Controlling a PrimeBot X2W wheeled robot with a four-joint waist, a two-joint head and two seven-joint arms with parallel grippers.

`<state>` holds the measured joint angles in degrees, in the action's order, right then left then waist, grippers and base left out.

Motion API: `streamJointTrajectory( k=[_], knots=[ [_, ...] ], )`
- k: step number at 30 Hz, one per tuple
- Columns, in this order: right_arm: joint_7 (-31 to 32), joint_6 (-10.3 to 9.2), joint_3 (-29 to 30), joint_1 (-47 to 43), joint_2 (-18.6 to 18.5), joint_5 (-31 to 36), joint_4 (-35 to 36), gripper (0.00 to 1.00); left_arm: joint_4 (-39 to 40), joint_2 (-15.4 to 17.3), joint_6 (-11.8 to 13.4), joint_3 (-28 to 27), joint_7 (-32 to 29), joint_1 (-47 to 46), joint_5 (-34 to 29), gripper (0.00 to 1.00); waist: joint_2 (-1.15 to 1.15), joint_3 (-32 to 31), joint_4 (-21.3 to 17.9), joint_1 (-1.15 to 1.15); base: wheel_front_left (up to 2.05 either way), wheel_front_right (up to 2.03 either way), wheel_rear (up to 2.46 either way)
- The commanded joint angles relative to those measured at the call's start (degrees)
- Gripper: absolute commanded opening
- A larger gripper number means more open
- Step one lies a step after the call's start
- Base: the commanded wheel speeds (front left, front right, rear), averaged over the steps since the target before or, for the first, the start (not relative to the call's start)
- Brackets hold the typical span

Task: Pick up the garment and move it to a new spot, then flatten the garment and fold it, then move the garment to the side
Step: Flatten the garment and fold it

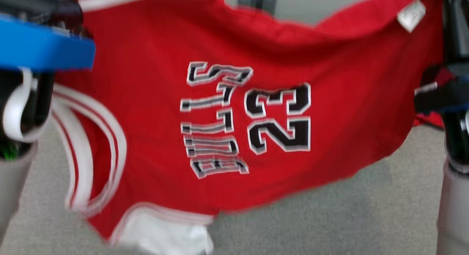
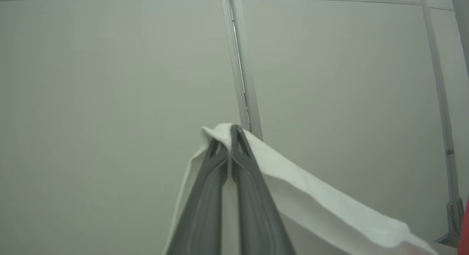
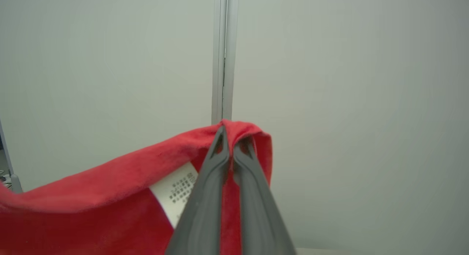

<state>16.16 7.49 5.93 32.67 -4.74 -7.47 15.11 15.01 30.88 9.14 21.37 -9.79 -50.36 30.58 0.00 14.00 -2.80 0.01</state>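
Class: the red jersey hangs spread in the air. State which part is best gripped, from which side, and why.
The jersey is probably best taken at its two top corners, from the outer ends: the left end effector pinches the white trim, the right end effector the red corner beside the label, so it hangs as one wide sheet.

On your left, a bright blue plate (image 1: pixel 44 46) sits over black housing (image 1: pixel 40 7), a white cable (image 1: pixel 14 112) loops below, and the left forearm (image 1: pixel 13 185) is pale grey. The right forearm (image 1: pixel 452 211) matches, under a black joint (image 1: pixel 456 145). The left gripper (image 2: pixel 230 132) and right gripper (image 3: pixel 234 132) have long dark grey tapering fingers (image 2: pixel 256 196) with triangular cut-outs near the tips.
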Motion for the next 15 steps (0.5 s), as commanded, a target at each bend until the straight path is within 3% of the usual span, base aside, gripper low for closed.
streamJointTrajectory(
  k=[1,7,15],
  knots=[
    [-0.7,0.01,-0.1,3.6,-0.9,0.9,-2.5,0.0,-2.1,-0.4,-0.6,0.3,0.2,-2.7,-0.5,0.0,0.0,2.5,1.0,-0.01,0.0,0.0,0.0],
    [-5.0,0.01,-2.3,20.0,-1.1,4.8,-19.1,0.0,-15.2,-3.2,-3.7,1.5,3.9,-15.4,-3.1,0.0,0.0,6.6,0.5,-0.01,0.0,0.0,0.0],
    [-10.8,0.01,-2.0,37.3,0.8,12.3,-38.1,0.0,-30.6,-7.5,-5.5,2.4,10.4,-27.2,-5.5,0.0,0.0,10.5,1.2,-0.01,0.0,0.0,0.0]
  ],
)
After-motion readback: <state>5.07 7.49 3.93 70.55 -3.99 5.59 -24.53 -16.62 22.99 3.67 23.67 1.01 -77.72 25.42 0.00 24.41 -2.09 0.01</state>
